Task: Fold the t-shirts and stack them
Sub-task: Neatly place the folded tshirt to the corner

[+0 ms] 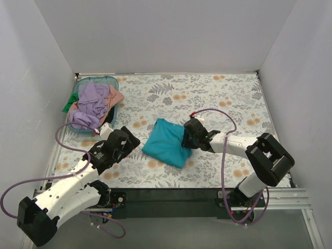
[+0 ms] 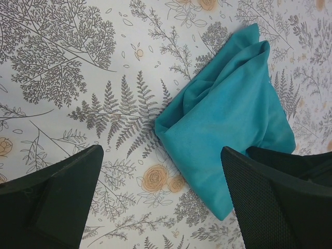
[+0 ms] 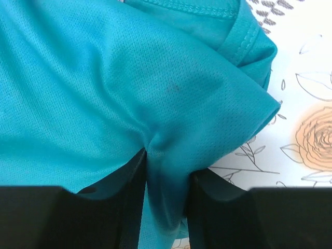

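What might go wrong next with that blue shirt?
The right jaws pinch only a small bunch of the teal shirt; a pull might drag it along or undo its fold. The left jaws stand open, off the cloth, so nothing pins it down and it may slide.

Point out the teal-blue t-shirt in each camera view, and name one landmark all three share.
Top external: the teal-blue t-shirt lies mid-table, its right edge at the right gripper.
Left wrist: in the right half of the picture, from the top edge down toward the bottom.
Right wrist: fills most of the picture, with a fold pinched at bottom centre.
Shared landmark: the floral tablecloth, with its orange flowers.
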